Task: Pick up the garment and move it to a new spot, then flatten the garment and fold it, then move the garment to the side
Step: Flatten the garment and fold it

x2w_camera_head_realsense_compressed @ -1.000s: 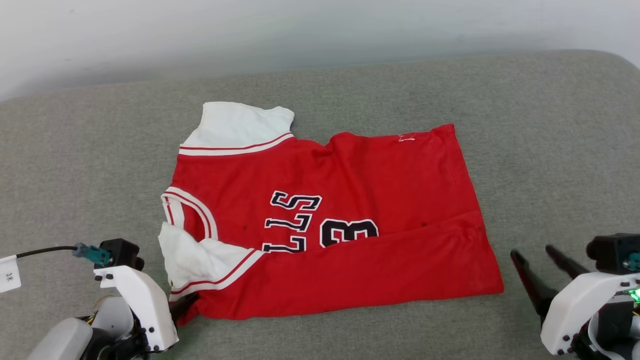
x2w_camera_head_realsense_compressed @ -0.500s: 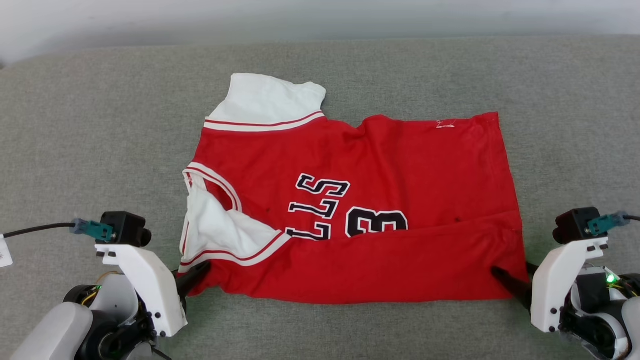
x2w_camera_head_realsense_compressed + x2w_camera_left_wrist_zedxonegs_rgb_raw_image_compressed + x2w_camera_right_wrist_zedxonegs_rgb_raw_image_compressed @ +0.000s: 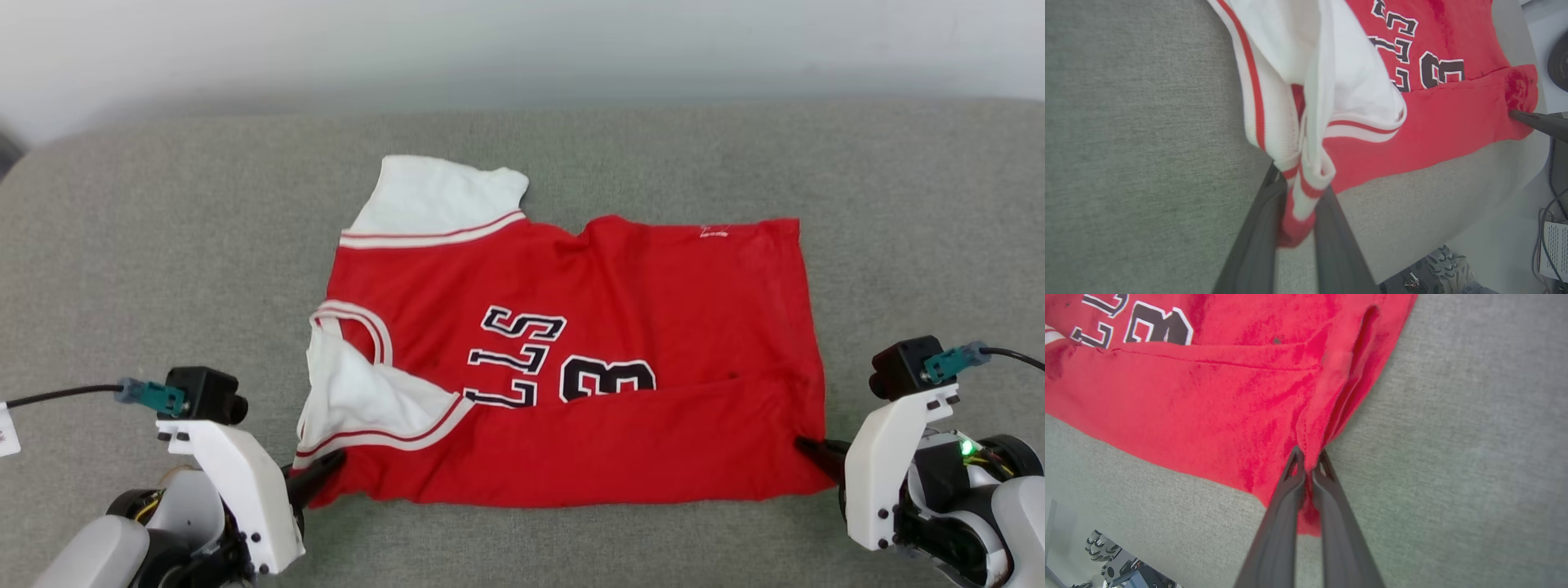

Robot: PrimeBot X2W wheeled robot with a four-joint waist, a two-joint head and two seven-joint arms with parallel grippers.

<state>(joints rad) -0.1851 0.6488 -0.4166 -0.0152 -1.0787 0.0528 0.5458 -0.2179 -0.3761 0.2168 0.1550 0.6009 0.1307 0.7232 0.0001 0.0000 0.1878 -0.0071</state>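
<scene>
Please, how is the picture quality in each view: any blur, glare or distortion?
Head view: soft even light, no glare, the garment sharp. Left wrist view: wide-angle bending, the left pincer and the fabric in it blurred. Right wrist view: the red looks oversaturated, the right pincer soft near the lens, sharper at its tips.

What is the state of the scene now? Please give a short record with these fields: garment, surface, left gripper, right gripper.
garment: red jersey with white sleeves, lying on the surface, near edge folded over the lower part of the black lettering
surface: grey fabric pad
left gripper: shut on the garment's near left corner, at the striped trim
right gripper: shut on the garment's near right red corner
</scene>
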